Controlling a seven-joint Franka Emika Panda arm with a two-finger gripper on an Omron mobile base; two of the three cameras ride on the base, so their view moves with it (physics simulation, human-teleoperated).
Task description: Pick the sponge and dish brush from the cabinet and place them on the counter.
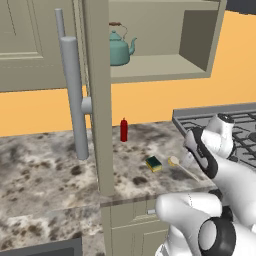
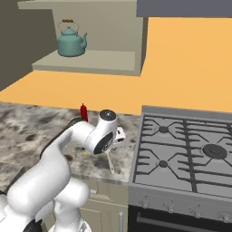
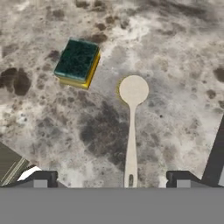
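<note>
The sponge, yellow with a dark green top, lies flat on the speckled stone counter. Just to its right lies the dish brush, its round head pointing away from me and its cream handle running back toward me. My gripper hovers open over the handle's near end, with the fingertips wide apart on either side and not touching it. From the left base view the sponge and brush lie side by side below the open cabinet, with my hand just to their right.
A teal kettle stands on the cabinet shelf. The open cabinet door with its grey bar handle juts out over the counter. A red bottle stands near the wall. The stove borders the counter on the right.
</note>
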